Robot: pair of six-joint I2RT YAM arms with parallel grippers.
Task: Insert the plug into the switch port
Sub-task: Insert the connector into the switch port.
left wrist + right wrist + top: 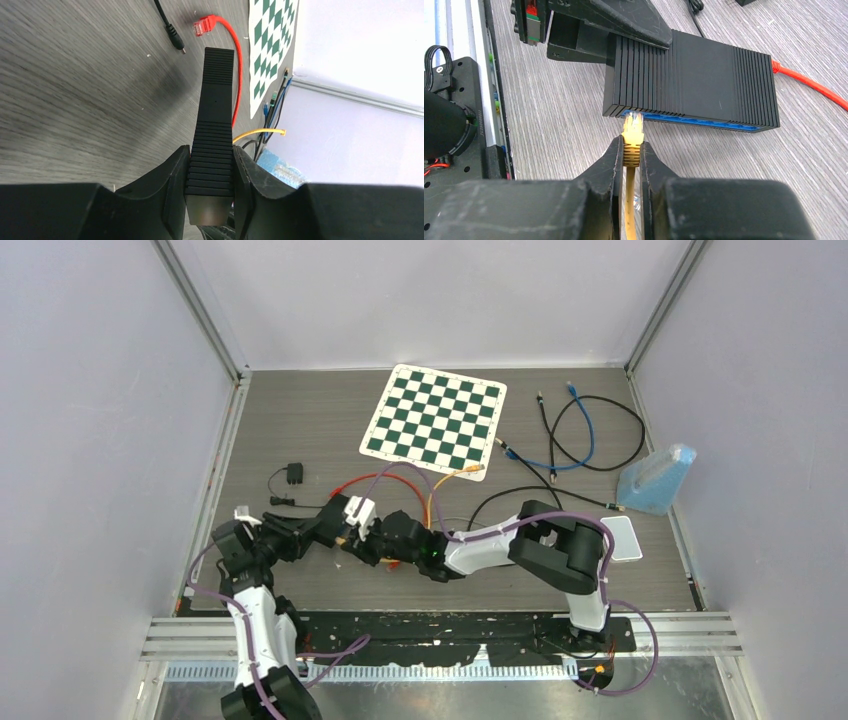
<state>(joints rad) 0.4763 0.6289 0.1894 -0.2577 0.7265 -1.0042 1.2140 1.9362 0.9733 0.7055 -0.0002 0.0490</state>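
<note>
The yellow plug (pixel 632 131) is pinched in the right hand (pixel 629 150), whose fingers are closed narrowly on its ribbed collar, with the yellow cable (pixel 629 210) running back between them. The plug's clear tip meets the blue port face of the black switch (pixel 704 80) at that face's left end. Whether the tip has gone into a port cannot be told.

The switch sits just above the table (pixel 300 420), ribbed at both ends. In the right wrist view the left arm's hand grips it by the far left end. The left hand (pixel 211 152) is closed on the switch's two broad sides, and the box stands edge-on between its fingers.

A red cable (pixel 235 55) curves past the far end of the switch and ends in a red plug (pixel 202 24) lying on the table, near a black barrel plug (pixel 172 35). Farther back lie a green-and-white chessboard (pixel 435 417), a blue cable (pixel 585 435) among black ones, and a blue bag (pixel 655 480) near the right wall.
</note>
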